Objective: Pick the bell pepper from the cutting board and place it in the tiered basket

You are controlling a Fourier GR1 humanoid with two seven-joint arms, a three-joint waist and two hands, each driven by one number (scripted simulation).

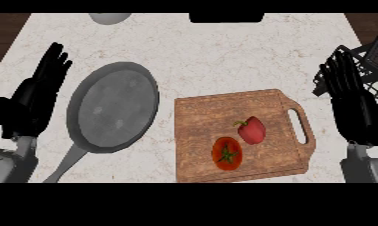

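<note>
1. Worktop (221, 55): pale, marbled surface, carrying every item below.
2. Cutting board (201, 120): brown wood, lying flat near the worktop's front edge, right of centre. Its handle slot (299, 125) is at the end toward the worktop's right edge.
3. Bell pepper (252, 130): red, with a short stem. It lies on the cutting board, toward the handle end and about midway between the board's far and near edges. No hand touches it.
4. Tomato (227, 153): red with a green calyx, on the same board, just beside the pepper and closer to the board's front edge.
5. Tiered basket (369, 55): black wire, only partly in view at the worktop's right edge, well apart from the pepper.
6. Frying pan (114, 105): grey and round, left of the board. Its handle (65, 164) points toward the front left corner.
7. Left hand (33, 102): black, at the worktop's left edge, resting with fingers straight, spread and upward. It holds nothing.
8. Right hand (354, 105): black, at the right edge and overlapping the basket in view, resting with fingers straight and upward. It holds nothing.
9. Grey rounded object (111, 17): at the far edge, cut off by the view.
10. Black object (226, 17): at the far edge near centre; I cannot tell what it is.
</note>
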